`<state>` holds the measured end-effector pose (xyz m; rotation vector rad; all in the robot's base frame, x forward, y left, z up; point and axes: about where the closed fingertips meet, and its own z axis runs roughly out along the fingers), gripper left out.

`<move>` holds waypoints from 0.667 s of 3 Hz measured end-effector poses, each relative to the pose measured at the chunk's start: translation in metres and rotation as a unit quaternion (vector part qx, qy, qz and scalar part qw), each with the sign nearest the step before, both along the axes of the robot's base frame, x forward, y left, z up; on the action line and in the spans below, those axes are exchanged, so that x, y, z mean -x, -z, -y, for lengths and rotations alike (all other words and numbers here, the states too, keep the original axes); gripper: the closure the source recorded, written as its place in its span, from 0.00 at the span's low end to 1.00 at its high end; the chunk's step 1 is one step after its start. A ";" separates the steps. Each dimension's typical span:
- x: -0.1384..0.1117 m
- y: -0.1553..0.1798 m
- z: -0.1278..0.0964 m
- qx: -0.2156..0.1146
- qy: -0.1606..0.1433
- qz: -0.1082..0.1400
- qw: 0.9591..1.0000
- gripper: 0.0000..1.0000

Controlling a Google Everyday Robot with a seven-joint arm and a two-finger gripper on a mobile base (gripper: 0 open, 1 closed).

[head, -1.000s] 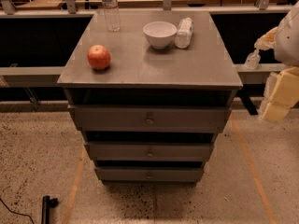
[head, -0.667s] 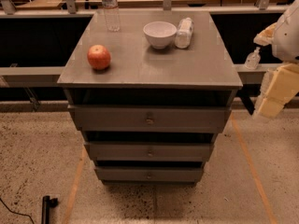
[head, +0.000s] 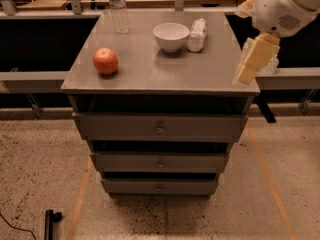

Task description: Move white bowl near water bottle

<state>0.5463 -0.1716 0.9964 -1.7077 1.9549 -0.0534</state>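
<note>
One gripper (head: 248, 71), pale yellow and slab-like, hangs from the robot's white arm (head: 287, 4) at the near right corner of the grey cabinet top (head: 150, 76). It is tilted so that its tip points down and to the left, well above the top. Whether it stands open or closed I cannot tell from here.

Just behind the gripper, partly hidden by it, something small and clear (head: 272, 64) sits on the ledge to the right; I cannot make out more of it.

Nearest to the gripper on the top itself, to its left and farther back, is a short whitish container (head: 197, 34). Just beside that, on the side away from the gripper, stands the white bowl (head: 171, 35). It is small, round and plain, with a smooth rim, a shadowed hollow and a narrow foot, and it stands upright and apart from the gripper.

Farther left again, at the back left corner, the water bottle (head: 118, 9) stands upright. It is tall, slim and clear, with a pale label band, and is well apart from the bowl.

A red apple (head: 106, 61) lies near the front left, farthest from the gripper.

Below the top, three grey drawers (head: 160, 129) are stacked, and the cabinet stands on a speckled floor (head: 40, 174).
</note>
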 end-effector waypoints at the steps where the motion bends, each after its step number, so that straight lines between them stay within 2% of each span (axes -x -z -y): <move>1: -0.054 -0.002 -0.030 -0.074 -0.031 0.017 0.997 0.00; 2: -0.115 0.014 -0.066 -0.131 -0.035 0.034 0.990 0.00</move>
